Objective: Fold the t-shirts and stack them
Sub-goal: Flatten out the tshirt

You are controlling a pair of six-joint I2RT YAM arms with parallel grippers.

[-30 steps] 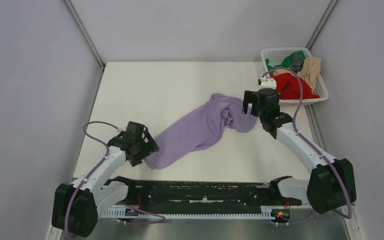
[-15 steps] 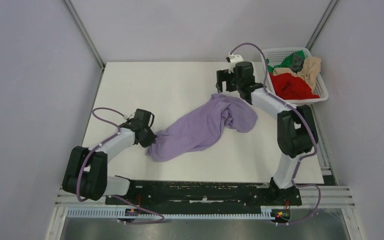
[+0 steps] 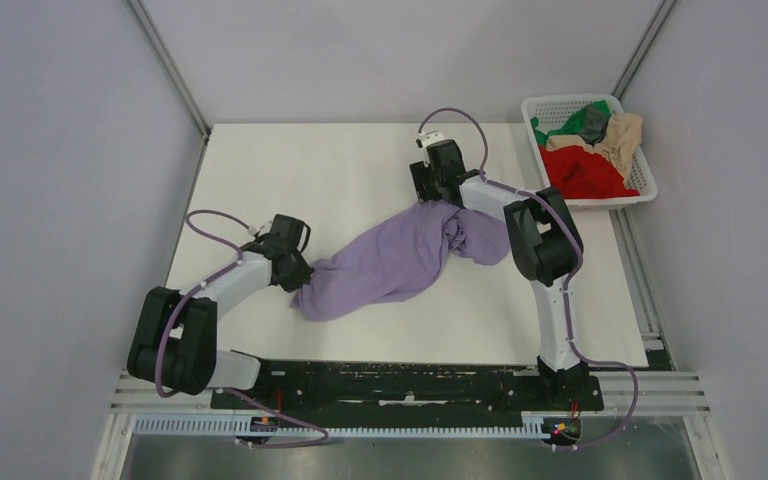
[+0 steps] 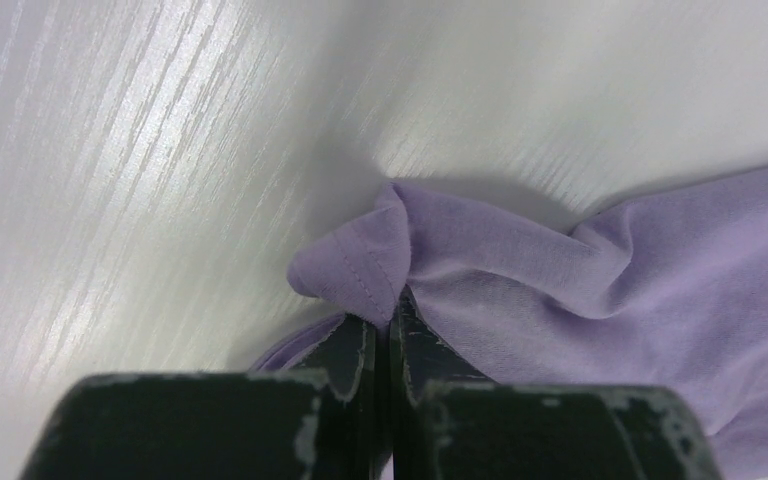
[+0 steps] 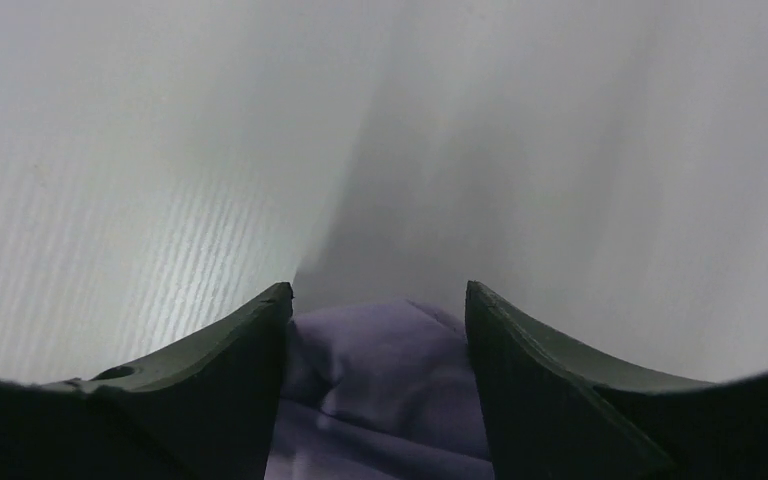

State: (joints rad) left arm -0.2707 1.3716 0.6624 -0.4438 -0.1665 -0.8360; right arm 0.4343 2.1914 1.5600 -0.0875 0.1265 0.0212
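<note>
Clamping left claw [image 4: 388,325]: it is pressing its fingers tight together on a hemmed corner of the crumpled lilac cotton t-shirt [image 4: 560,270], probably so that this end can be drawn out straight.
Right claw [image 5: 378,300]: it is closing its fingers, straddling a puffed fold at the shirt's far end and gripping nothing; it seems to be lining up for a second hold.
Lilac t-shirt: it is lying as a twisted diagonal band across the middle of the white bench [image 3: 310,180], with its near-left end in the left claw and its bunched far-right end under the right claw.
Basket: more garments [image 3: 580,175], red, green, beige and grey, are sitting heaped in the white plastic mesh basket [image 3: 600,203] at the far right corner, well apart from the lilac one.
Stage: the work is only beginning, by my judgement; the shirt is needing to be spread flat before any fold, and holds at opposite ends are suiting that.
</note>
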